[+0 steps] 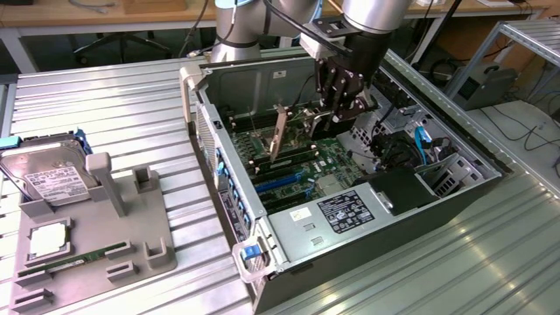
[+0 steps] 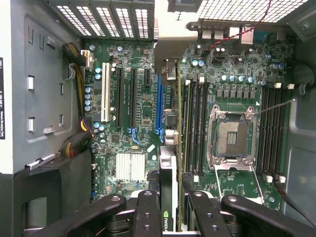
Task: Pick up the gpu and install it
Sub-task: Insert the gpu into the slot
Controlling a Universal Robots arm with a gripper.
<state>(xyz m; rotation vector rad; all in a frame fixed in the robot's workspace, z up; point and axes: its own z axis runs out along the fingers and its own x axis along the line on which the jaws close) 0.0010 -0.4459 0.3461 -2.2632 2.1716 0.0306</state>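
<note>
The computer case (image 1: 411,197) lies open on its side on the ribbed metal table (image 1: 114,98), and the arm reaches down into it at the far end. There the case walls, a bundle of cables (image 1: 398,147) on the exterior view's right and the drive cage leave only a narrow well around the gripper (image 1: 337,108). The jaws are closed on the gpu (image 2: 168,197), which they pinch by its two flat faces, so the card stands on edge between the fingers (image 2: 147,207). In the exterior view the card's tan end bracket (image 1: 279,134) slants down toward the slotted rear wall of the case, over the green motherboard (image 1: 328,154). The wrist view looks straight along the card's top edge. It shows the gpu running just beside the long blue slot (image 2: 159,106), with memory slots (image 2: 195,126) and the bare processor socket (image 2: 232,136) on its other side. Whether the card's lower edge touches the slot cannot be told. The exterior view also takes in a grey holder (image 1: 131,230) well apart on its left, carrying a hard drive (image 1: 48,177) and a green memory stick (image 1: 75,259).
</note>
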